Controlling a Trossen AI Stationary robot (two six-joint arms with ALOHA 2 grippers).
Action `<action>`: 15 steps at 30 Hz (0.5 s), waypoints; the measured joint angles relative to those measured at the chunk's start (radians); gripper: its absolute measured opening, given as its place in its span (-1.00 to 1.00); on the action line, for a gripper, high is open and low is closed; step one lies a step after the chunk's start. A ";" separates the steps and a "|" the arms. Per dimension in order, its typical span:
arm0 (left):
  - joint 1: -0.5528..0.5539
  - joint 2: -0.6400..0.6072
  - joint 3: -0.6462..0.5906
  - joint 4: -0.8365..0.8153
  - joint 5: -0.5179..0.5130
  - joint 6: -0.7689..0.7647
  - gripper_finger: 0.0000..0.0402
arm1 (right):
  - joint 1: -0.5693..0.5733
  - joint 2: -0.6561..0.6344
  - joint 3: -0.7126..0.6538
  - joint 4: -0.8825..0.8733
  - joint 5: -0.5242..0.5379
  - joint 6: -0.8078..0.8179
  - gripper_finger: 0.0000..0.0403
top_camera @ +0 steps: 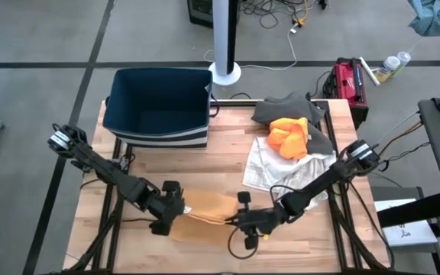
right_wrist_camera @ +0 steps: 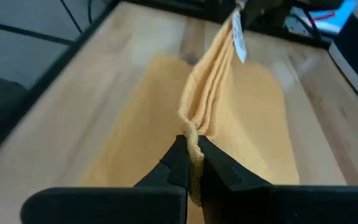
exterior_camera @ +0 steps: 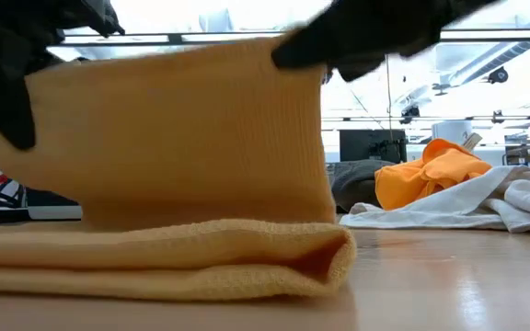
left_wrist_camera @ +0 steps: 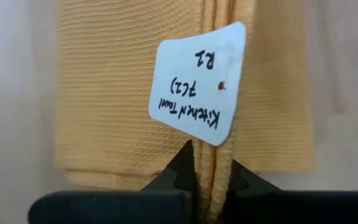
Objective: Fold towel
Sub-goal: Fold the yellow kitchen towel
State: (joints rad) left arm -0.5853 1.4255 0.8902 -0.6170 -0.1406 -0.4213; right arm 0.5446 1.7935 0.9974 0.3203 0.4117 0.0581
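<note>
- Yellow towel (top_camera: 205, 208) lies at the front middle of the wooden counter (top_camera: 228, 160), its lower part folded flat, its upper edge lifted and stretched between both arms.
- Left gripper (left_wrist_camera: 211, 186) — jaws clamped on one end of the raised edge, just below a white tag (left_wrist_camera: 197, 83).
- Right gripper (right_wrist_camera: 192, 163) — jaws pinched on the opposite end.
- Behind: blue bin (top_camera: 159, 107); orange cloth (top_camera: 290, 136) resting on a white cloth (top_camera: 281, 169).

Kitchen towel (top_camera: 205, 208) at the worktop's (top_camera: 228, 145) front edge, between both grippers; bin (top_camera: 159, 107) behind-left; cloth pile (top_camera: 289, 149) behind-right.
</note>
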 joint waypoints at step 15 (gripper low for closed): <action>-0.101 0.085 -0.002 0.155 0.038 -0.086 -0.97 | 0.033 0.167 0.129 -0.157 -0.064 0.113 -0.96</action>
State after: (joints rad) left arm -0.6860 1.5101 0.8886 -0.4618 -0.1023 -0.5072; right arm 0.5778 1.9601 1.1262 0.1636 0.3479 0.1707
